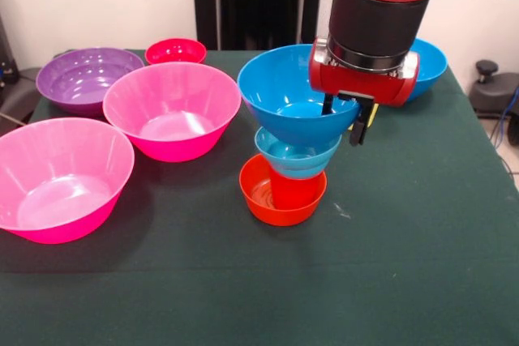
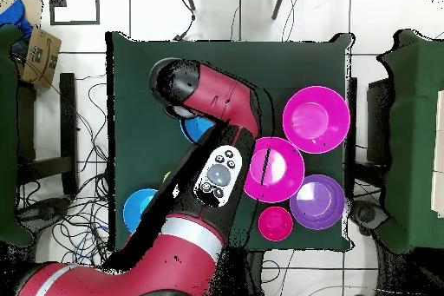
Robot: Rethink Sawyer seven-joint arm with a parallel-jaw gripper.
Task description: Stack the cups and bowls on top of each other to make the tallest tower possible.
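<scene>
The tower stands mid-table: a small orange bowl (image 1: 263, 198) at the bottom, a red cup (image 1: 292, 190) in it, a small light-blue bowl (image 1: 297, 155) above, and a large blue bowl (image 1: 285, 91) on top, tilted a little. My gripper (image 1: 342, 121) hangs at that top bowl's right rim, open, one finger inside the bowl and one outside. A bit of the yellow cup (image 1: 371, 114) shows just behind the gripper. In the overhead view my arm covers the tower, with only an edge of the top blue bowl (image 2: 198, 128) showing.
Left of the tower sit two large pink bowls (image 1: 172, 111) (image 1: 61, 177), a purple bowl (image 1: 85, 79) and a small red bowl (image 1: 175, 50). Another blue bowl (image 1: 430, 64) sits behind my arm at the back right.
</scene>
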